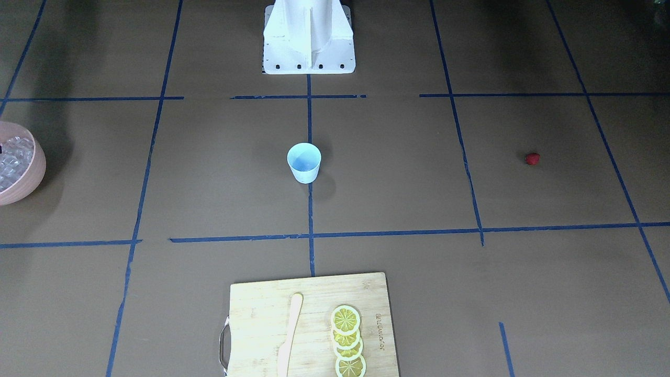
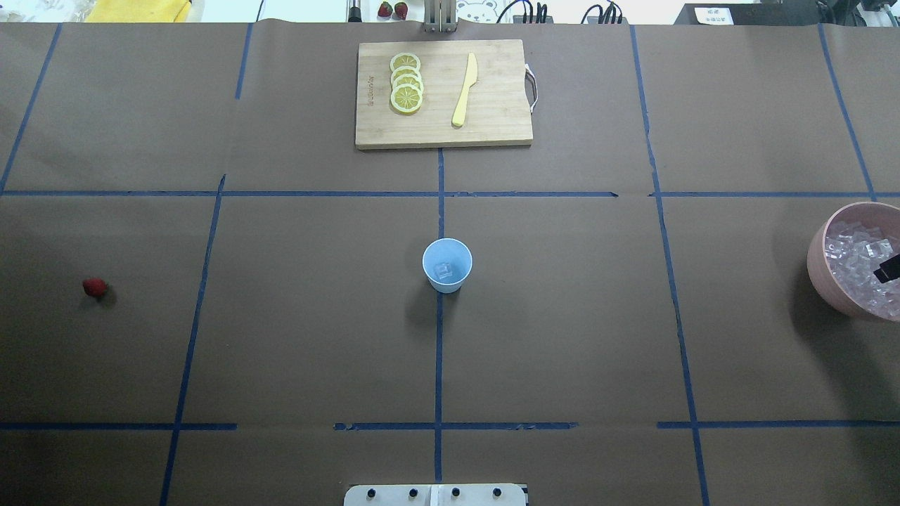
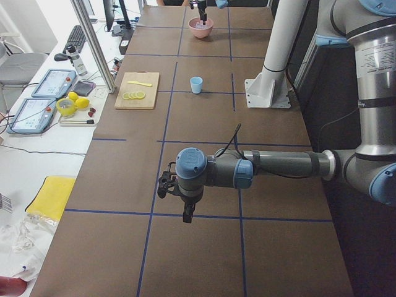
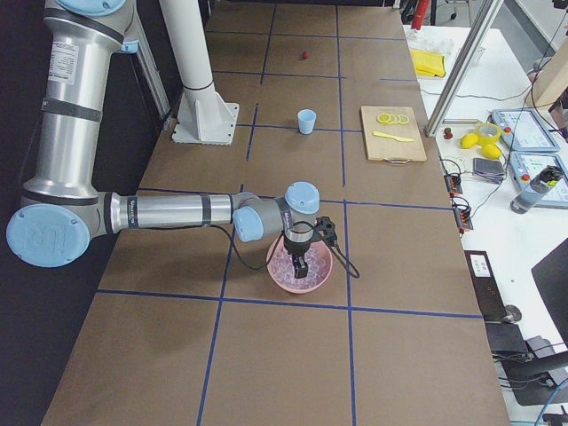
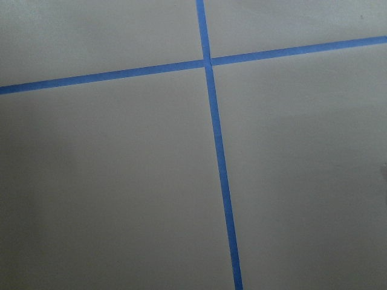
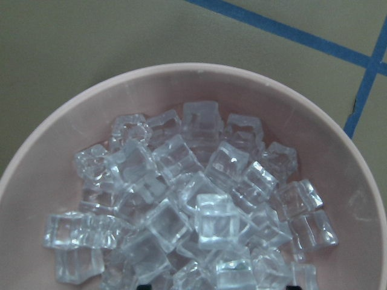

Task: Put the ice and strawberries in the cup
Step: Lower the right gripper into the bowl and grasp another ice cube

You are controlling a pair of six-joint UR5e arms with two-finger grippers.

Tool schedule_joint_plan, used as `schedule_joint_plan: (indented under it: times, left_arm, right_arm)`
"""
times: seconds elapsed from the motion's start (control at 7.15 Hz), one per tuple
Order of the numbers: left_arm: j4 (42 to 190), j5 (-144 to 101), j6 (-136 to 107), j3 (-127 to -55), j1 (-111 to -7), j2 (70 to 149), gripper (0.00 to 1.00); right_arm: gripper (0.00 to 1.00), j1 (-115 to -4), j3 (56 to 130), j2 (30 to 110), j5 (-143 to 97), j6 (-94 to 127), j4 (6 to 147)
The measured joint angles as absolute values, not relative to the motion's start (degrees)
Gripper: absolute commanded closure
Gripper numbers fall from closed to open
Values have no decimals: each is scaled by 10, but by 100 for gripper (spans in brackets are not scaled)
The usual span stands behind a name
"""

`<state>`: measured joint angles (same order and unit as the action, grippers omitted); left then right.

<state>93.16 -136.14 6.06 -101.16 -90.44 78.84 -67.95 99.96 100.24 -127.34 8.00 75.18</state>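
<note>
The light-blue cup [image 2: 447, 265] stands upright at the table's middle, and one ice cube [image 2: 443, 270] lies in its bottom. More ice [image 6: 193, 199] fills the pink bowl [image 2: 819, 263] at the robot's far right. My right gripper [image 6: 217, 285] hangs just over that ice, open, with only its dark fingertips [image 6: 143, 284] showing wide apart. A small red strawberry [image 2: 94, 287] lies alone on the robot's far left. My left gripper [image 3: 184, 210] hovers over bare table near that end. I cannot tell whether it is open or shut.
A wooden cutting board [image 2: 492, 119] with lemon slices [image 2: 406, 83] and a yellow knife [image 2: 465, 90] lies at the table's far edge beyond the cup. The white robot base [image 1: 309, 47] stands behind the cup. Blue tape lines cross the brown surface.
</note>
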Motion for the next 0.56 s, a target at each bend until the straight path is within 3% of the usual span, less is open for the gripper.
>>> schedule_joint_plan:
  times: [0.14,0.56]
  left_arm:
    - [932,-1361,61,-1011,-904,788,0]
    - [932,-1361,61,-1011,-904,788,0]
  right_arm:
    - [33,-679,995,1002,-1273,80,752]
    - [65,-679,989,1001,-1272,80,751]
